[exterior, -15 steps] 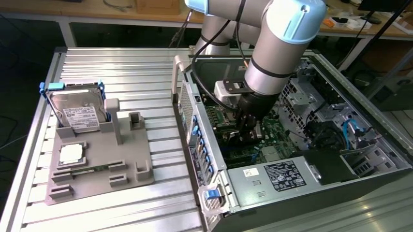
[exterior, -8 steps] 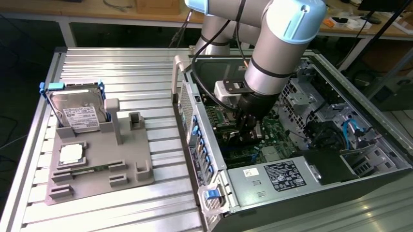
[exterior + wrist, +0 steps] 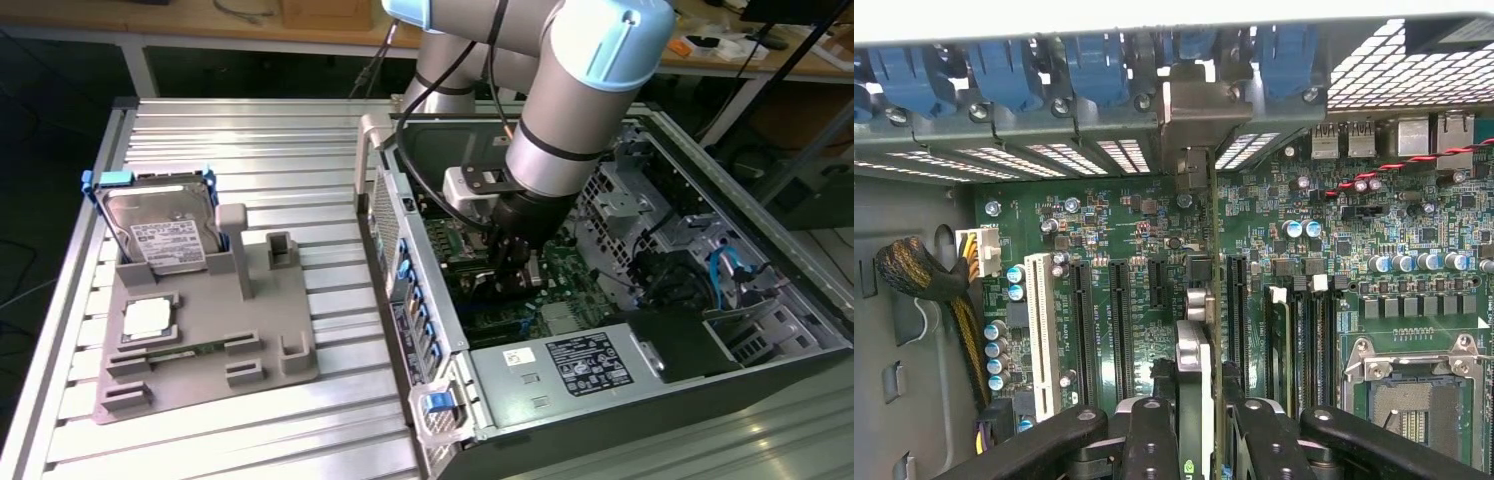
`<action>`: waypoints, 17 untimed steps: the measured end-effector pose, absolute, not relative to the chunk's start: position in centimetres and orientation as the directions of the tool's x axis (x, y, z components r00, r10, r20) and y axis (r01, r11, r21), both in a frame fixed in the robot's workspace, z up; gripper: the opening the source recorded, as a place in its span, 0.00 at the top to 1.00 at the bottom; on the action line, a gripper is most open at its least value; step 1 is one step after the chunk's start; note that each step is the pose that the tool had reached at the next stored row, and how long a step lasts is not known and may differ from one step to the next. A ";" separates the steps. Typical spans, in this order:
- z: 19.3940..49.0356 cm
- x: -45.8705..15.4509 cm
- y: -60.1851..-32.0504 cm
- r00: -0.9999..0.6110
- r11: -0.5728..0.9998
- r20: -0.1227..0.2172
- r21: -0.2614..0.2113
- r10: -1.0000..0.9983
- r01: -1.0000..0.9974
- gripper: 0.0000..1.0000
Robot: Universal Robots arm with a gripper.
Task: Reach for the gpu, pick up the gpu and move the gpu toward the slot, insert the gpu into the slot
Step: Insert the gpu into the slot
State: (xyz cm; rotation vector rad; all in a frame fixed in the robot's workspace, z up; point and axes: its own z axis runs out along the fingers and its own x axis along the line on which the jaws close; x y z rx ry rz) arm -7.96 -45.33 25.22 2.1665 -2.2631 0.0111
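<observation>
Wrist view: gripper point(image 3: 1194, 420) jaws clamp the gpu point(image 3: 1194, 370) edge-on above the motherboard point(image 3: 1134, 230); misalignment could jam it beside the 12 o'clock slot point(image 3: 1238, 300).

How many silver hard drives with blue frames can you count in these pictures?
1. The silver hard drive with blue frame stands in the grey plastic holder; others may be hidden.

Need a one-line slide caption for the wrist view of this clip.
Gripper holding the gpu edge-on above the motherboard slots inside the computer case.

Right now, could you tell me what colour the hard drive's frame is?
Blue; the hard drive frame shows best in the exterior view.
</observation>
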 end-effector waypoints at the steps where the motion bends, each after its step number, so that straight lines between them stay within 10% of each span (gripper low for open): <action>1: 25.2 -8.0 -45.3 -0.044 0.044 0.011 0.001 -0.999 -0.999 0.73; 17: 25.2 -8.0 -45.3 -0.044 0.044 0.011 0.001 -0.999 -0.999 0.73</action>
